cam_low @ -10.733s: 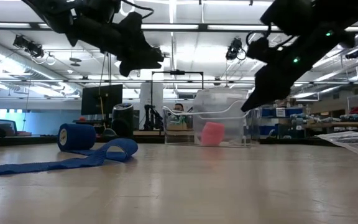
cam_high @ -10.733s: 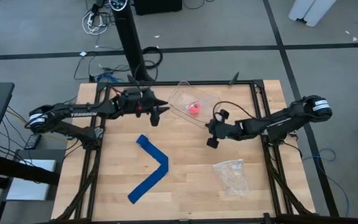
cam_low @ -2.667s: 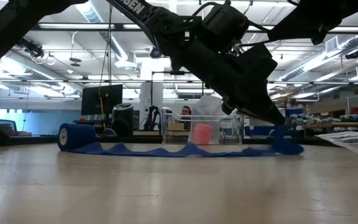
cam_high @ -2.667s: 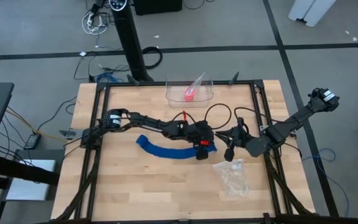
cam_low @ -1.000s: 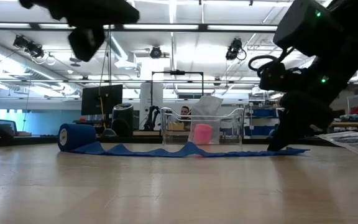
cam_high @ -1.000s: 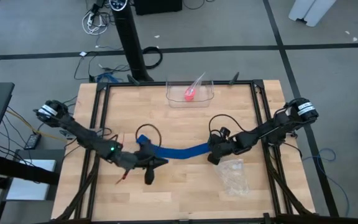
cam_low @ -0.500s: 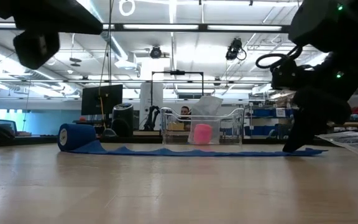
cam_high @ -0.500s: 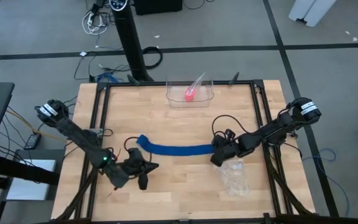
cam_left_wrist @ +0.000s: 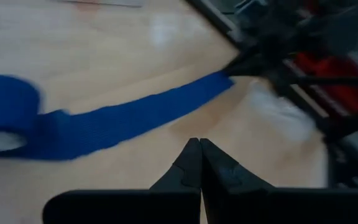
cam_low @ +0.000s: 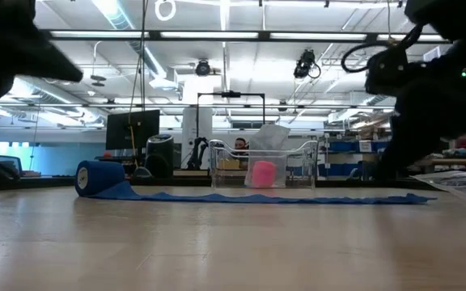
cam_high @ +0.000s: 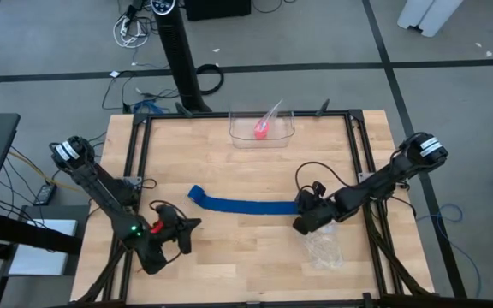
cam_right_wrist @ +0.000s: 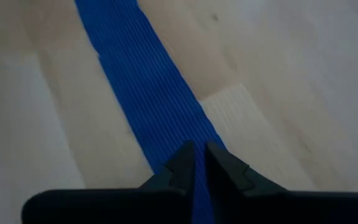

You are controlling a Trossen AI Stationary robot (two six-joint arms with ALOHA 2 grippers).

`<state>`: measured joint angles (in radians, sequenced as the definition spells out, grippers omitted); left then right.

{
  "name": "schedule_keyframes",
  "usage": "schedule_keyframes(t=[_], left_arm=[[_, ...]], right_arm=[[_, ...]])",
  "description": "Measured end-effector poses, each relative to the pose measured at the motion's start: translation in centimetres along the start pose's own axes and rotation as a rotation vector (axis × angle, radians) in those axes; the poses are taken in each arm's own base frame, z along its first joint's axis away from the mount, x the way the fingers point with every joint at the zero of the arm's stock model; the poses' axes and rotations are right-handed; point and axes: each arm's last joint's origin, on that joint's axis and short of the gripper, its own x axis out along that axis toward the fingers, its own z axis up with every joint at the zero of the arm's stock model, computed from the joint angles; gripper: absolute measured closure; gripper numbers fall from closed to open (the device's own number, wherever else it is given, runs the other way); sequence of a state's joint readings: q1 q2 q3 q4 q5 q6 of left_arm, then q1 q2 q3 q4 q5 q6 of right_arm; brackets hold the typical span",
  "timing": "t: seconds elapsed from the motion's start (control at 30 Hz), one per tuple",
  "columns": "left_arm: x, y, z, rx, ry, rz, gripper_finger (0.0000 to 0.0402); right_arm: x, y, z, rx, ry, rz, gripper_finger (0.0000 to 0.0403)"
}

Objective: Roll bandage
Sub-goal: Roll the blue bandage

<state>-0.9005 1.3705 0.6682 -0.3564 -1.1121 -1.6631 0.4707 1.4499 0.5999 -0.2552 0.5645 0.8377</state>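
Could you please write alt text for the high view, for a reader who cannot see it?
A bright blue fabric bandage lies stretched flat across the wooden table, its rolled end on the left. The right gripper is just above its far end; the left gripper hangs shut near the table's front left.

A pale wooden surface point(cam_high: 246, 257) edged by a dark metal frame point(cam_high: 135, 171) is seen from above. Across its middle a blue bandage point(cam_high: 246, 205) is laid out flat as a long strip, with its rolled end toward the left. A clear plastic container point(cam_high: 262, 128) holding a small pink roll point(cam_high: 261, 130) is set at the far edge, and a clear plastic bag point(cam_high: 322, 244) is spread near the front right.
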Motion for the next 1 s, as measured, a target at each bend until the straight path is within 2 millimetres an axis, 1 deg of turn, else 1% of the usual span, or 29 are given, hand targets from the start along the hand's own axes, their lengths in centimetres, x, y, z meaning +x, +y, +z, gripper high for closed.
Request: schedule_keyframes(t=[0.1,0.2,0.27,0.37,0.43,0.63,0.7,0.8,1.0], left_arm=[[0.0,1.3,0.0,0.007,0.066,0.087,0.0401],[0.3,2.6,-0.3,-0.059,0.144,0.218,0.0401],[0.4,3.4,-0.7,-0.132,0.146,0.269,0.0397],[0.8,4.7,-1.2,-0.226,0.116,0.309,0.0379],[1.3,5.5,-1.5,-0.293,0.088,0.299,0.0362],[2.7,7.5,-2.2,-0.482,-0.034,0.132,0.0316],[3.1,8.2,-2.2,-0.462,-0.047,0.132,0.0303],[3.4,8.5,-2.1,-0.448,-0.058,0.139,0.0290],[4.0,8.9,-1.7,-0.455,-0.086,0.171,0.0284]], right_arm=[[-0.7,0.2,0.4,0.004,-0.039,0.027,0.0363],[-1.3,0.4,0.9,-0.003,-0.082,0.068,0.0362],[-1.7,0.5,1.2,-0.012,-0.111,0.090,0.0362],[-2.0,0.6,1.7,-0.039,-0.149,0.107,0.0362],[-2.2,0.6,1.9,-0.051,-0.175,0.103,0.0362],[-2.2,0.6,2.2,-0.074,-0.204,0.097,0.0362],[-2.2,0.6,2.4,-0.075,-0.208,0.096,0.0362],[-2.2,0.6,2.4,-0.081,-0.212,0.097,0.0362],[-2.2,0.7,2.5,-0.077,-0.218,0.103,0.0362]])
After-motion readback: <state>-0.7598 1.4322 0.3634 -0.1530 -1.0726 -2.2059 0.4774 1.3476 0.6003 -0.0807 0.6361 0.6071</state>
